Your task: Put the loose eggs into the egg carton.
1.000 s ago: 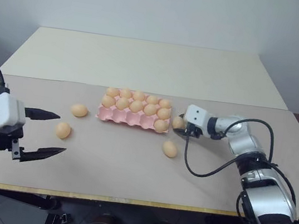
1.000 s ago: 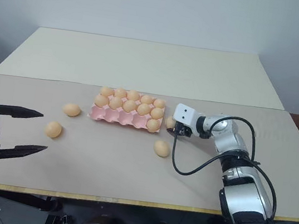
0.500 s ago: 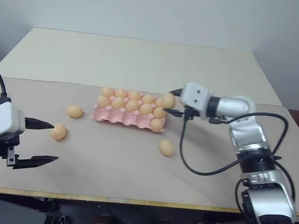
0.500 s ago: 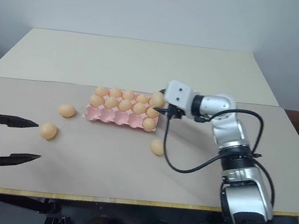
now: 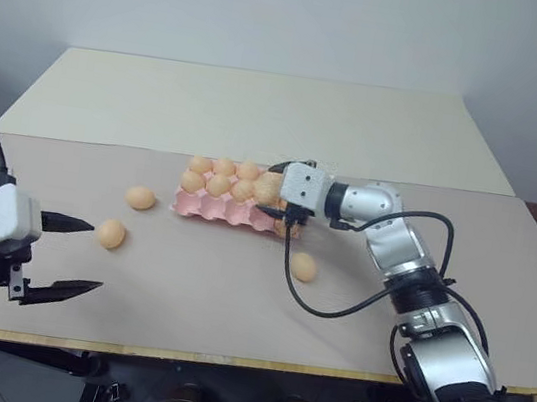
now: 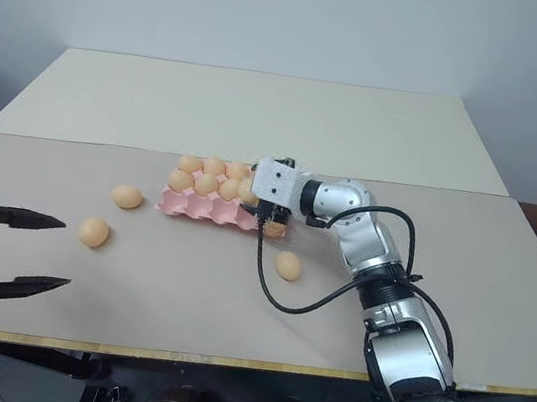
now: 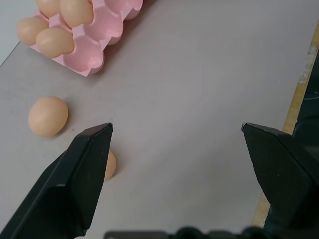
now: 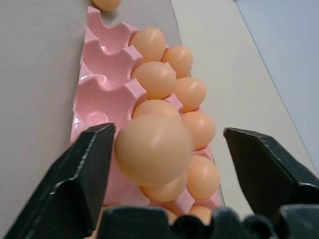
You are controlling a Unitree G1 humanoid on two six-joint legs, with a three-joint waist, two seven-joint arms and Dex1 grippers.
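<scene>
At frame centre, the pink egg carton lies on the tabletop, with the right tool over its right end, jaws spread wide, an egg between them. Three loose eggs lie around it. Lower left, the left tool hangs wide apart, empty.

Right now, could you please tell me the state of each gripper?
Left gripper: open, empty, above the table near two loose eggs.
Right gripper: jaws open over the egg carton, an egg between its fingers, touching one.
</scene>
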